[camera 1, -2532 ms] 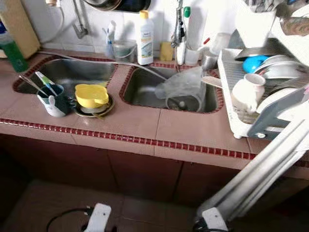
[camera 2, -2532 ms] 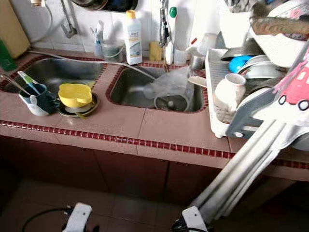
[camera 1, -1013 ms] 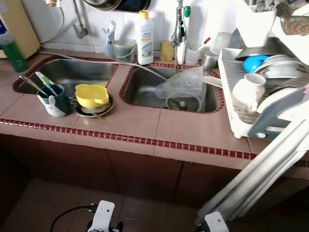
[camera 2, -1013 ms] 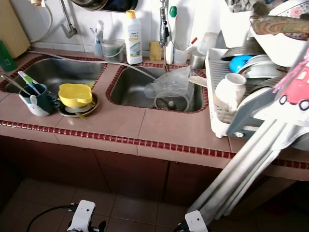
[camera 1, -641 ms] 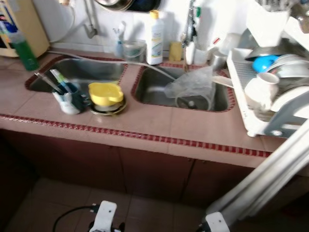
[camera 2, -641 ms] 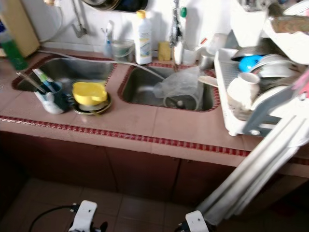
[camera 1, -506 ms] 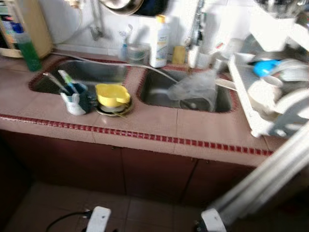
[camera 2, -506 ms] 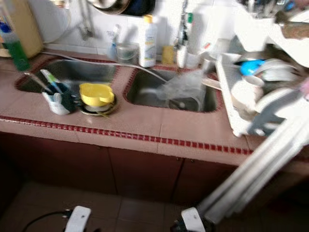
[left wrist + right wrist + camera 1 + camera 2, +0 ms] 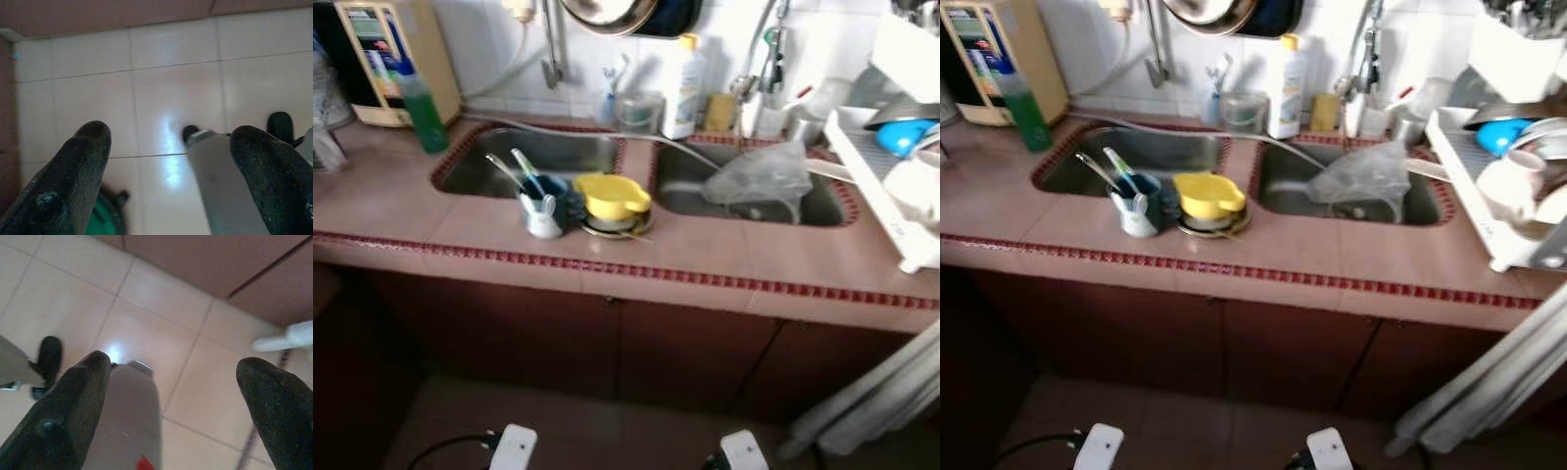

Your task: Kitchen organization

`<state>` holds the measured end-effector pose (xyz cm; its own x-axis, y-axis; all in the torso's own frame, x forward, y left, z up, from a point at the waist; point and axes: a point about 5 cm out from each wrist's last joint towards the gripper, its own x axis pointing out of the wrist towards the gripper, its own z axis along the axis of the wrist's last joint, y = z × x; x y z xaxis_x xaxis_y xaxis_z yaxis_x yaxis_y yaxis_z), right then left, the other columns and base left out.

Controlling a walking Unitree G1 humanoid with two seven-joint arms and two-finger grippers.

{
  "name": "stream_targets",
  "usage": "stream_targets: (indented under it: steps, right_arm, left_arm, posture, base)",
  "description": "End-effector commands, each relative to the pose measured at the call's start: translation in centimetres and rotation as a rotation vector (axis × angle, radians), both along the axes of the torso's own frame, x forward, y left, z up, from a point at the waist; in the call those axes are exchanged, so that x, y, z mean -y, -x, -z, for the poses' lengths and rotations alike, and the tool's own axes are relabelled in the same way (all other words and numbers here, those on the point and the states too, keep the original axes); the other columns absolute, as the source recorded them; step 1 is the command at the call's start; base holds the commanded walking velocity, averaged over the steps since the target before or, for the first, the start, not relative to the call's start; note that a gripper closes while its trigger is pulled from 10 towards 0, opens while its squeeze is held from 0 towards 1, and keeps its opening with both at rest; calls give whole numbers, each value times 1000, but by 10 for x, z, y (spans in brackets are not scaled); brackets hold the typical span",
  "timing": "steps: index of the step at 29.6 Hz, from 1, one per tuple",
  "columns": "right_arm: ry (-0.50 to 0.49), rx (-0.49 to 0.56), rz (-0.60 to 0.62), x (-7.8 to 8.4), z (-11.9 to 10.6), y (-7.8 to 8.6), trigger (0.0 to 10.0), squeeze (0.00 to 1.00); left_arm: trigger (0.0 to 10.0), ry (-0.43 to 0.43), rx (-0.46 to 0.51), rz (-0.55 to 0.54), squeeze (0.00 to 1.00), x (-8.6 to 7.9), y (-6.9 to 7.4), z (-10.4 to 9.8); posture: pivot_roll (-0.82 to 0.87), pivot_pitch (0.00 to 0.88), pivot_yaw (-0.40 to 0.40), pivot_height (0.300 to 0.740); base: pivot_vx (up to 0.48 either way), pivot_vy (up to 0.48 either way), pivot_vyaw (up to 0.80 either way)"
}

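Presently I am looking down on a pink-tiled counter (image 9: 724, 264) with a red mosaic edge and two steel sinks set into it. The left sink (image 9: 573, 152) holds nothing I can make out. The right sink (image 9: 822, 201) contains a crumpled clear plastic bag (image 9: 762, 174) lying over what may be a metal pot; the picture is soft there and I cannot confirm it.

On the counter strip between the sinks and the front edge stands a dark mug (image 9: 546, 208) with utensils sticking up out of it. Just beside it, on the right, a yellow bowl (image 9: 611, 196) sits upright on a metal dish. Along the back wall are a white bottle (image 9: 684, 88), a clear tub (image 9: 637, 111) with a toothbrush next to it, and a yellow sponge (image 9: 720, 112) near the tap (image 9: 766, 49). A green bottle (image 9: 421, 113) stands at the far left, in front of a cream appliance. A white dish rack (image 9: 891, 196) at the right end carries a blue bowl (image 9: 904, 137) and pale crockery.

Both arms hang low, well apart from the counter. The left gripper (image 9: 168, 171) points at the pale floor tiles (image 9: 171, 78), fingers spread wide, holding nothing. The right gripper (image 9: 171, 406) is likewise spread wide over the floor and empty, with the brown cabinet base (image 9: 220, 259) close by.
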<state>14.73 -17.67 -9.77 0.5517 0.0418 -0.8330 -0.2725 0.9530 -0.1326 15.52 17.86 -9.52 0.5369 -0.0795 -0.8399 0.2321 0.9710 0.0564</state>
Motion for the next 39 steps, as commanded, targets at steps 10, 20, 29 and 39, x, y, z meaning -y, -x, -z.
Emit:
stream_targets:
  steps: [10,20,29,39]
  right_arm:
    - [23,-36,20,10,3,9,10000,0]
    - [13,-31,33,9,2,8,10000,0]
    - [-19,-32,57,10,2,7,10000,75]
    - [-37,10,51,11,-1,1,10000,0]
  left_arm:
    - [10000,32,40,11,0,11,-9,-3]
    - [10000,53,66,5,0,14,-13,-5]
    - [10000,79,60,-30,1000,13,-15,-6]
    - [10000,64,120,36,0,15,-25,-12]
  posture:
    - [-109,0,28,711]
    - [-106,0,25,711]
    - [-105,0,22,711]
    - [-108,0,21,711]
  base:
    - [0,0,0]
    - [0,0,0]
    - [0,0,0]
    - [0,0,0]
